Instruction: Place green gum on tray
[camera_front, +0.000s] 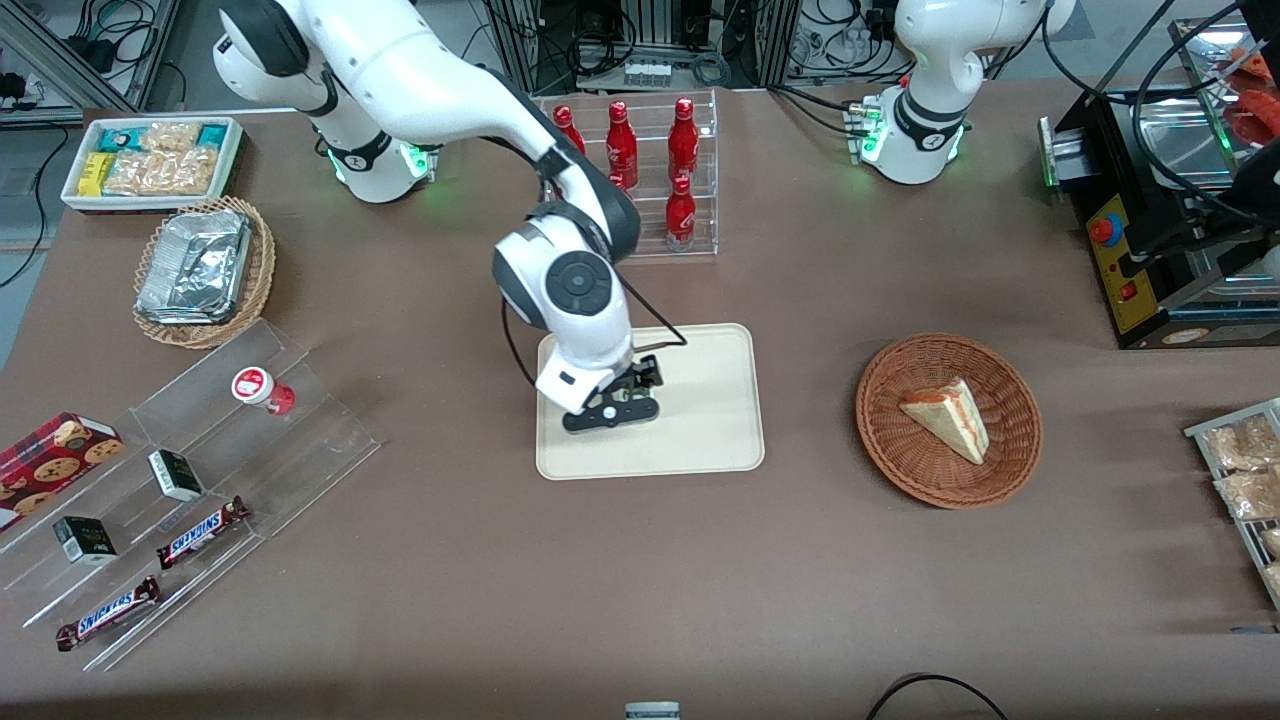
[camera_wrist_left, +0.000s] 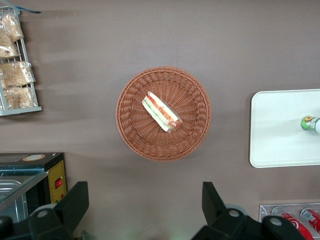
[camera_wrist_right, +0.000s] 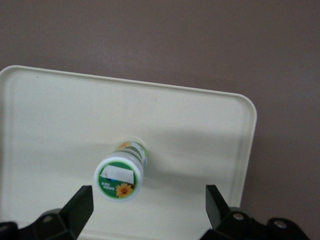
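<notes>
The green gum (camera_wrist_right: 120, 174), a small white canister with a green-rimmed lid and a sunflower label, stands upright on the cream tray (camera_wrist_right: 200, 130). My right gripper (camera_wrist_right: 149, 202) hovers above it, open, its two black fingers wide apart. The gum sits closer to one finger (camera_wrist_right: 82, 202) and neither finger touches it. In the front view the gripper (camera_front: 625, 395) hangs over the tray (camera_front: 710, 400) and the arm hides the gum. The parked arm's wrist view shows the gum (camera_wrist_left: 310, 123) on the tray (camera_wrist_left: 280, 130).
A red-lidded canister (camera_front: 262, 388) stands on the clear stepped shelf toward the working arm's end, with snack bars below it. A wicker basket (camera_front: 1000, 370) holding a sandwich lies toward the parked arm's end. A rack of red bottles (camera_front: 650, 170) stands farther from the camera than the tray.
</notes>
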